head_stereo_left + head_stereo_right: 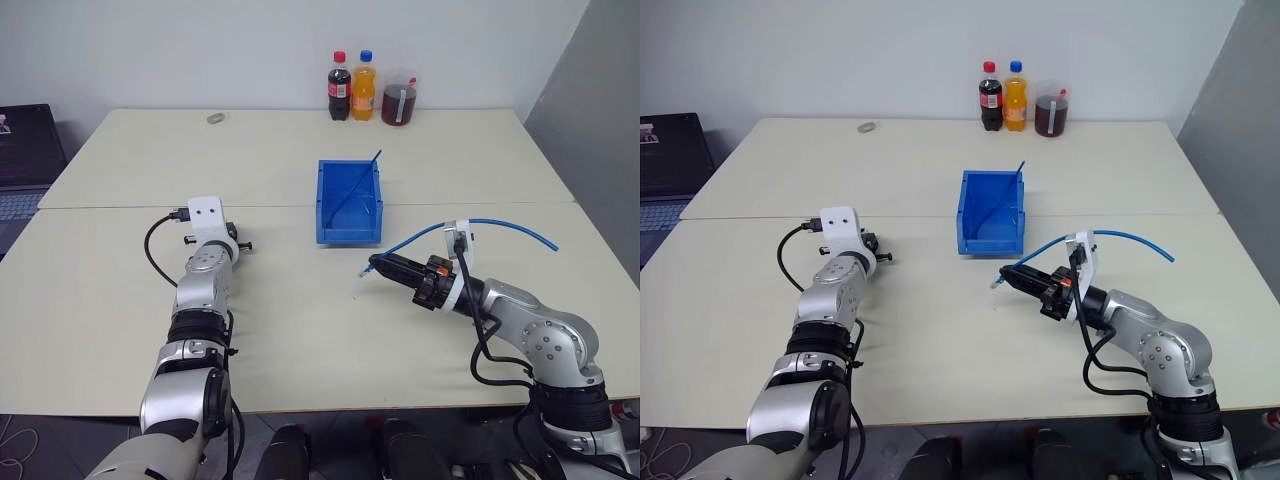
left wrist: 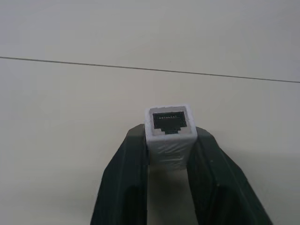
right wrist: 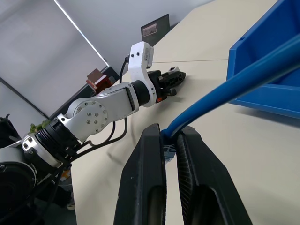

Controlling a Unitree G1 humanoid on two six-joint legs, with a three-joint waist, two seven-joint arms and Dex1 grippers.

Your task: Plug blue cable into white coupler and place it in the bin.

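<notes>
A: The blue cable [image 1: 500, 224] is lying in the right gripper [image 3: 171, 140]. Its two black fingers are closing tight on the cable just behind the plug end, and the rest of the cable is arching up and away to the right, over the table [image 1: 300, 330]. The gripper is pointing to the left, above the near right part of the table.

B: And the white coupler [image 2: 169, 133], where is it sitting?

A: It is sitting between the fingers of the left gripper [image 2: 170, 140]. They are pressing on its two sides, and its dark socket end is facing toward the wrist camera. This gripper is hovering over the near left part of the table, well apart from the right one.

B: So the plug is not touching the coupler?

A: No, the two are staying far from each other. The bin [image 1: 350, 203] is standing between them, a little farther back, near the middle of the table. A thin dark blue strand [image 1: 352, 188] is leaning inside it, sticking out over the far wall.

B: Anything else on the table?

A: Two bottles [image 1: 351, 86] and a jug [image 1: 399, 97] are standing at the far edge, and a small grey object [image 1: 215, 118] is lying to their left.
</notes>
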